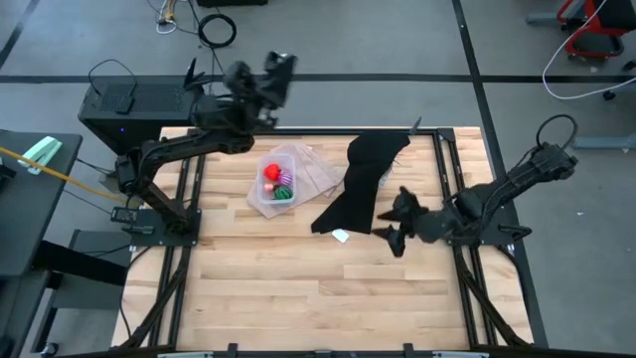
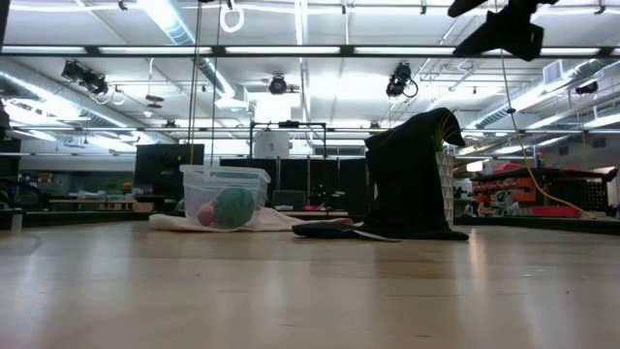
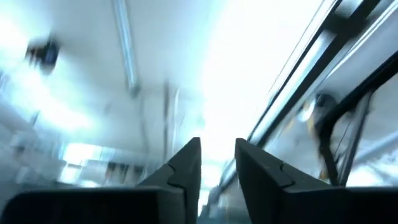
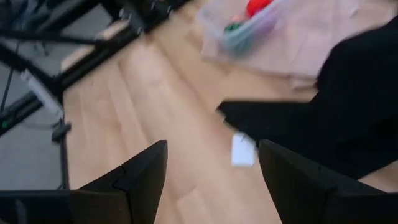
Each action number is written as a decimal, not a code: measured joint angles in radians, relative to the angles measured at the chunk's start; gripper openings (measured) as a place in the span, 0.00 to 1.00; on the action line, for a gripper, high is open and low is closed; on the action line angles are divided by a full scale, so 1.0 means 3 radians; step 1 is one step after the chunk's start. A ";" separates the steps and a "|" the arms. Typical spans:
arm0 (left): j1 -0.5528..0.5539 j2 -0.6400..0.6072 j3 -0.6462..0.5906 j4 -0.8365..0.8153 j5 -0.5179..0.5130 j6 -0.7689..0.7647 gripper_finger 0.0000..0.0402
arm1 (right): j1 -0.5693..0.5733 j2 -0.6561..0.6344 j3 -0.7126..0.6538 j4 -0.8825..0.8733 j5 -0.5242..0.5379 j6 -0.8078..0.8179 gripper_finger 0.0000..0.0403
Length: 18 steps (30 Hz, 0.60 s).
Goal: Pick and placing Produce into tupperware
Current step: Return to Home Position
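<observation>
Pale wooden planks make up the worktop [image 1: 298, 288], and toward its far left sits the tupperware [image 1: 256, 195], resting on a flat pale pink cloth. Inside it lies the produce: a red ball [image 1: 270, 172], a magenta piece [image 1: 283, 180] and a green striped one [image 1: 285, 194], all close together. Just right of the pink cloth a black cloth [image 1: 363, 184] is heaped up, with a small white scrap [image 1: 341, 236] at its near edge. The right gripper [image 1: 396, 221] hovers well above the worktop beside the cloth's right side, fingers [image 4: 140, 171] spread wide and empty. The left gripper [image 1: 281, 66] is lifted high beyond the far left edge, pointing at the ceiling, its fingers [image 3: 186, 165] only narrowly parted, holding nothing
</observation>
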<state>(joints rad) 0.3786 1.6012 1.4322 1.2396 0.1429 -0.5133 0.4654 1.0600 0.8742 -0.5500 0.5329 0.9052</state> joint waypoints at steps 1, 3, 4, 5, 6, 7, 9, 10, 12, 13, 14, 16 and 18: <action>0.0001 0.0001 0.0000 0.0185 -0.0016 0.0001 0.25 | -0.0049 -0.0051 0.0000 -0.0002 0.0025 -0.0050 0.64; 0.0014 -0.0009 0.0000 0.0498 -0.0032 -0.0003 0.20 | -0.0162 -0.0146 0.0000 0.0004 0.0060 -0.0127 0.64; 0.0035 -0.0021 0.0000 0.0608 -0.0034 -0.0023 0.18 | -0.0219 -0.0191 0.0000 0.0005 0.0066 -0.0165 0.64; 0.0052 -0.0031 0.0000 0.0729 -0.0038 -0.0057 0.16 | -0.0276 -0.0230 0.0000 0.0005 0.0064 -0.0205 0.64; 0.0064 -0.0038 0.0000 0.0861 -0.0061 -0.0092 0.14 | -0.0331 -0.0271 0.0000 0.0016 0.0064 -0.0239 0.64; 0.0084 -0.0041 0.0000 0.1010 -0.0089 -0.0104 0.13 | -0.0382 -0.0315 0.0000 0.0021 0.0061 -0.0271 0.64; 0.0127 -0.0096 -0.0003 0.1084 -0.0192 -0.0129 0.10 | -0.0478 -0.0391 0.0000 0.0022 0.0050 -0.0334 0.64; 0.0165 -0.0154 -0.0005 0.1065 -0.0230 -0.0133 0.09 | -0.0529 -0.0425 0.0000 0.0023 0.0040 -0.0358 0.64; 0.0213 -0.0265 0.0000 0.1111 -0.0263 -0.0023 0.07 | -0.0616 -0.0479 0.0000 0.0020 0.0035 -0.0402 0.64; 0.0241 -0.0328 0.0001 0.1111 -0.0299 0.0018 0.06 | -0.0656 -0.0500 0.0000 0.0019 0.0033 -0.0406 0.64; 0.0271 -0.0383 0.0001 0.1110 -0.0365 0.0056 0.06 | -0.0695 -0.0513 0.0000 0.0021 0.0033 -0.0407 0.64; 0.0297 -0.0447 0.0001 0.1109 -0.0413 0.0083 0.04 | -0.0758 -0.0523 0.0000 0.0019 0.0031 -0.0411 0.64; 0.0305 -0.0490 0.0000 0.1108 -0.0319 0.0078 0.03 | -0.0801 -0.0523 0.0000 0.0022 0.0007 -0.0411 0.64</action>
<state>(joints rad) 0.4702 1.4543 1.4322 1.5719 0.0473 -0.4899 0.2252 0.9030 0.8742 -0.5433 0.5349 0.7818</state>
